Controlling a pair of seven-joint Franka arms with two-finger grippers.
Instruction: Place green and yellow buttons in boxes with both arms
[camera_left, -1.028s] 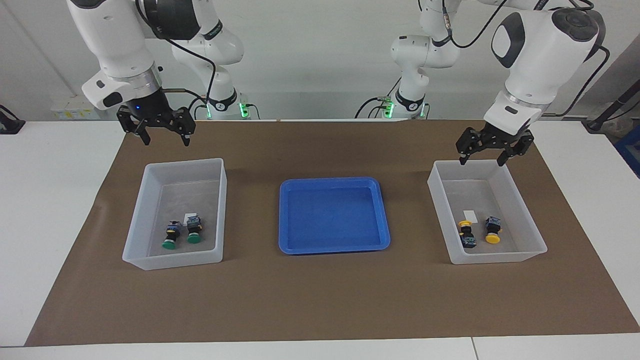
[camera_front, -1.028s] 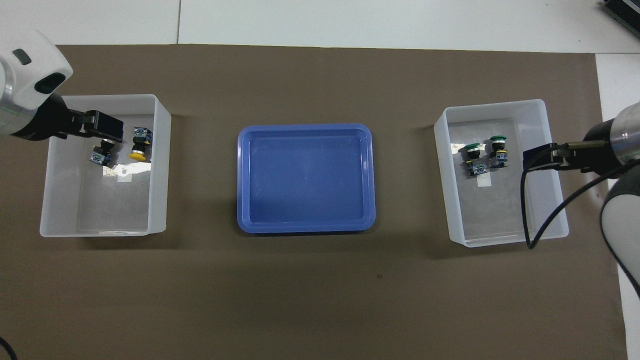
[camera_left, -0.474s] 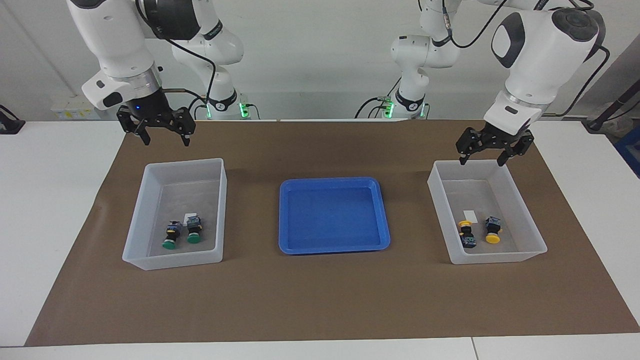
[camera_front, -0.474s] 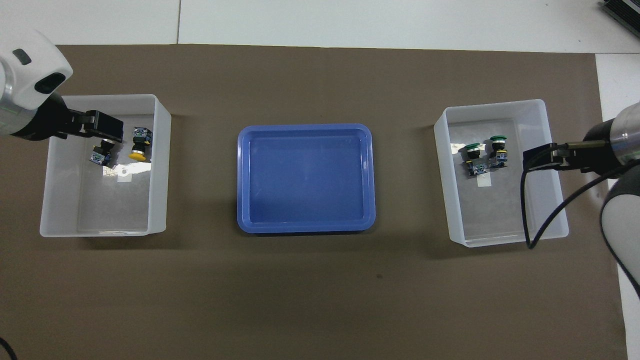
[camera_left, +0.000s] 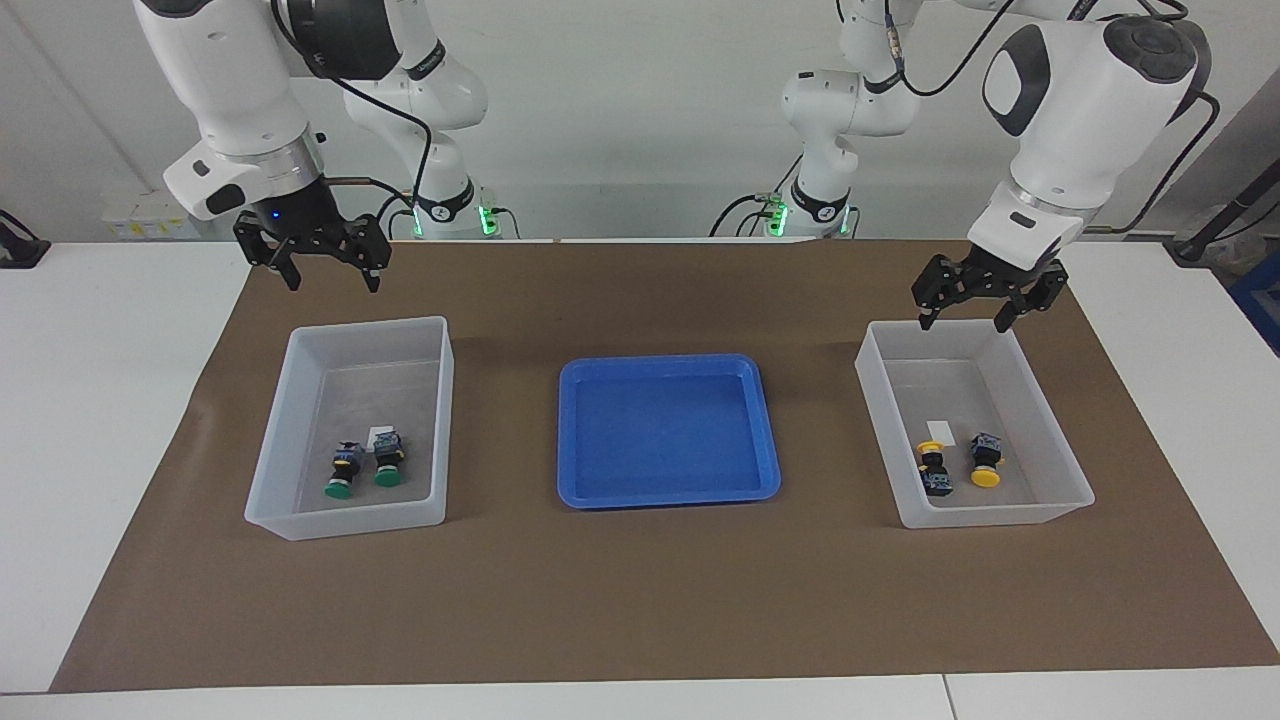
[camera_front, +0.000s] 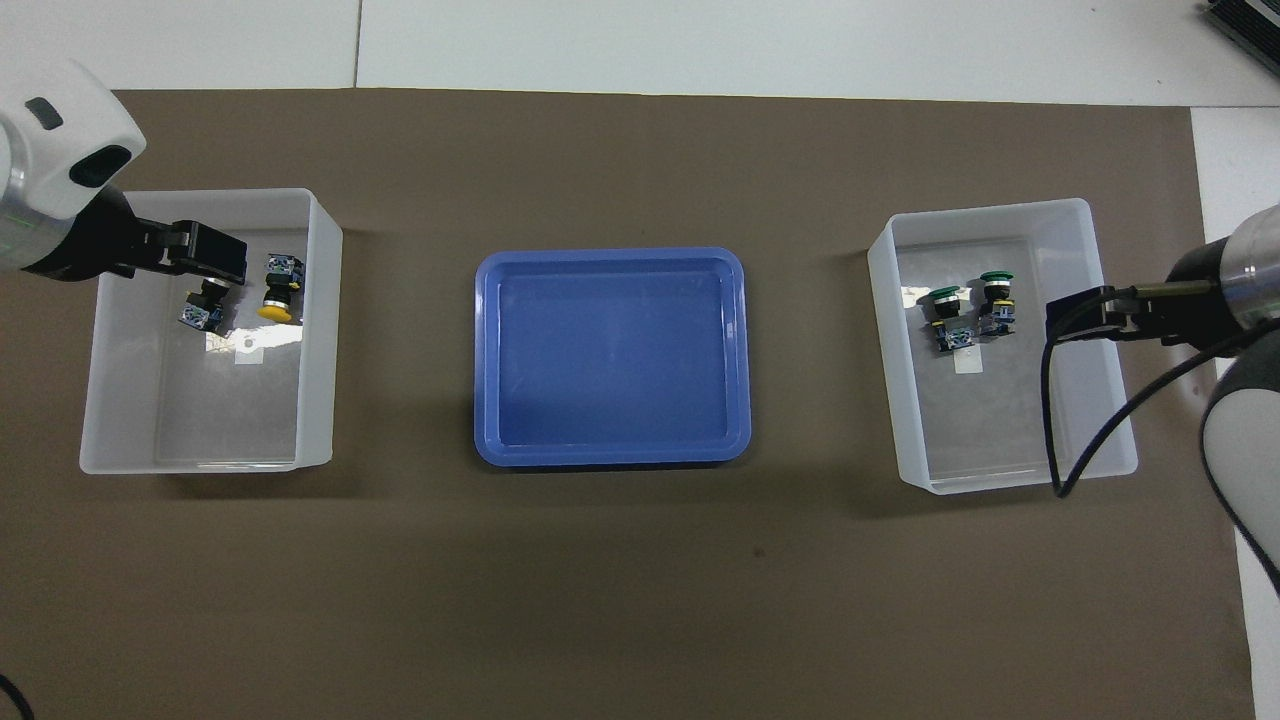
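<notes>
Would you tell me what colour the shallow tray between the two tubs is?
The shallow rectangular plastic tray is blue, clearest in the overhead view.

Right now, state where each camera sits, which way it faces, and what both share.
Facing view: high across the table, looking at the robots; both arms, left pincer and right pincer show.
Overhead view: above the robots' end, looking steeply down; only wrists and pincers show.
Shared: blue tray, both boxes, green buttons, yellow buttons.

High facing camera and steep overhead camera, half a turn apart, both over the brown mat (camera_left: 640, 600).
</notes>
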